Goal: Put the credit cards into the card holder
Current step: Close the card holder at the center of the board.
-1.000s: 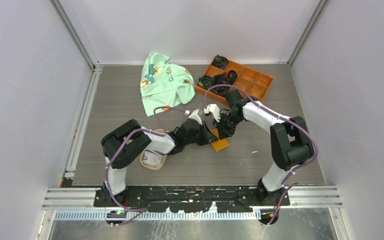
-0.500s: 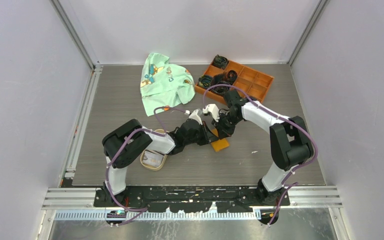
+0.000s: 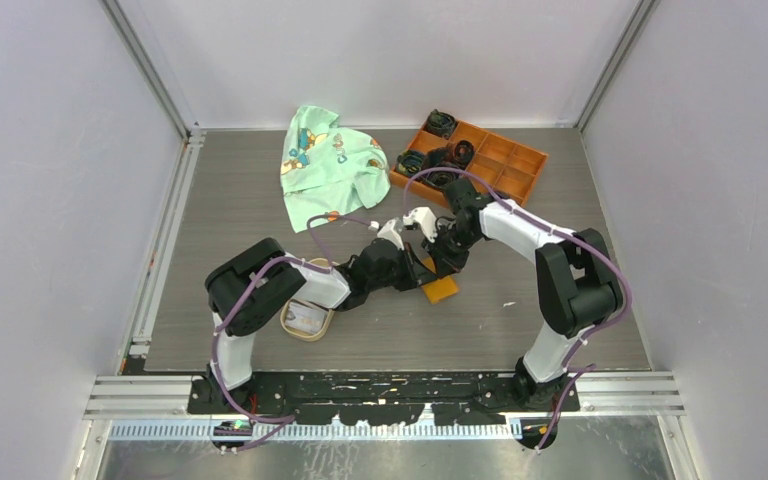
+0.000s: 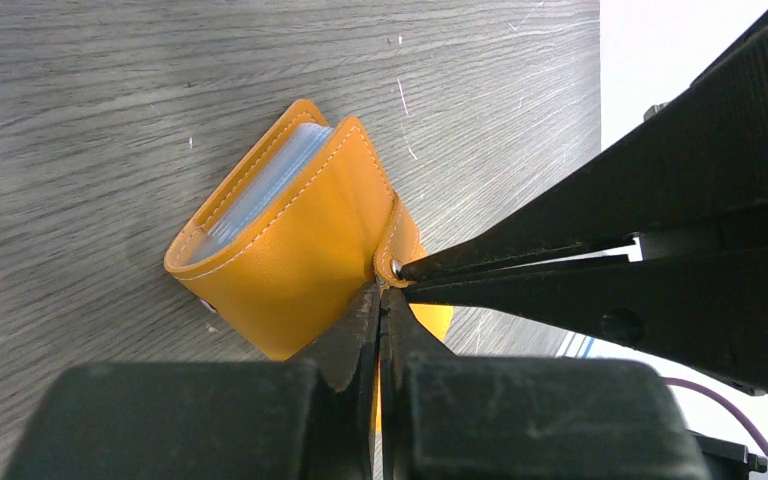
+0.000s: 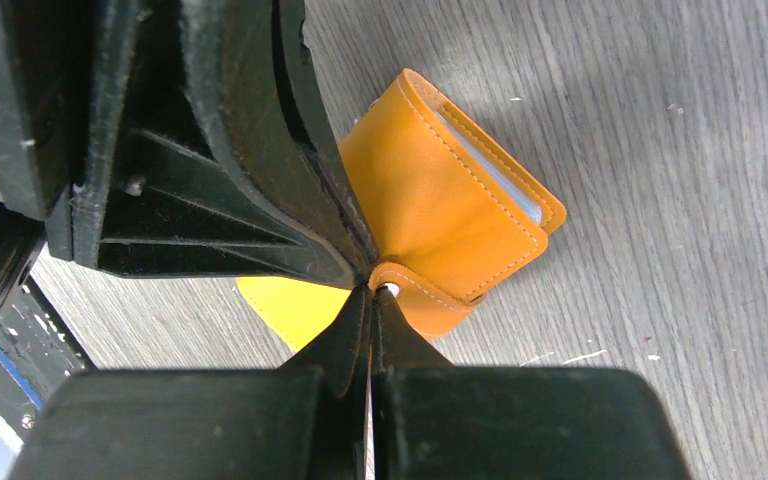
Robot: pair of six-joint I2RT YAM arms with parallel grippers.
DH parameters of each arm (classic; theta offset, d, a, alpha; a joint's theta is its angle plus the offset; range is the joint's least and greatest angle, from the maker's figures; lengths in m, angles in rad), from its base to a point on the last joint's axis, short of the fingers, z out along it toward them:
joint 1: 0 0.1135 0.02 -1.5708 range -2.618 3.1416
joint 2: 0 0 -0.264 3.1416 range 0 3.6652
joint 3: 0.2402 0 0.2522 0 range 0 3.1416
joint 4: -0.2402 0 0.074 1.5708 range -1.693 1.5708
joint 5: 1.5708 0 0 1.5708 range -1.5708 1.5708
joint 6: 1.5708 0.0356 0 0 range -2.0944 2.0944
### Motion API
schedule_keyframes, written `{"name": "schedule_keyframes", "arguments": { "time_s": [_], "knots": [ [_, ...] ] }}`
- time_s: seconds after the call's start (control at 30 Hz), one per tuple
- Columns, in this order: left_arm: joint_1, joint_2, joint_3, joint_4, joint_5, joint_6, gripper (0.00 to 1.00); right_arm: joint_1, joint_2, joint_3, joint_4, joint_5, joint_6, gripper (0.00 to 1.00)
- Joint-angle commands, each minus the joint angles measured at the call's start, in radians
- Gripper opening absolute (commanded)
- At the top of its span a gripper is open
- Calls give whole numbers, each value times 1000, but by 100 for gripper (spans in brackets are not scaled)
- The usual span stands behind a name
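The left tool [image 4: 381,300] has its two fingers pressed together, with only a thin slit between them. Its tip sits at the edge of the orange cover, just below the strap [image 4: 397,235]. The right tool [image 5: 370,300] is also pressed together, and its tip touches the end of this strap, beside the small metal snap [image 5: 390,290]. I cannot tell if either tool really has leather between its fingers. The two tips meet almost at one place and come at an angle to each other.

The card holder [image 4: 290,240] is folded, and its pale grey-blue slots show between the two orange covers. It lies on the grey desk [image 3: 240,220] near the middle, between the two arms, and a yellow-orange flap lies flat under the tips.

From above, both arms bend inward to this point. Near the left arm's elbow stands a tan oval dish [image 3: 285,322]. Something flat and light lies inside it, too small to name. At the far side a green printed cloth [image 3: 330,165] lies crumpled, and to its right stands an orange tray [image 3: 515,165] with dark things in some compartments. Both are well apart from the card holder.
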Motion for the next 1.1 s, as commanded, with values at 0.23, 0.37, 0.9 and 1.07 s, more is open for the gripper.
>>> {"name": "schedule_keyframes", "arguments": {
  "time_s": [0.23,0.37,0.9,1.07],
  "knots": [
    [12,-32,-73,-97,-47,39,7,38,66,1,0,-15,25,1],
    [16,-82,-89,-126,-57,56,10,40,72,3,5,-1,33,1],
    [27,-102,-104,-172,-57,81,4,47,74,10,48,39,103,1],
    [38,-59,-109,-148,-50,76,0,61,81,11,49,59,109,1]
  ]
}}
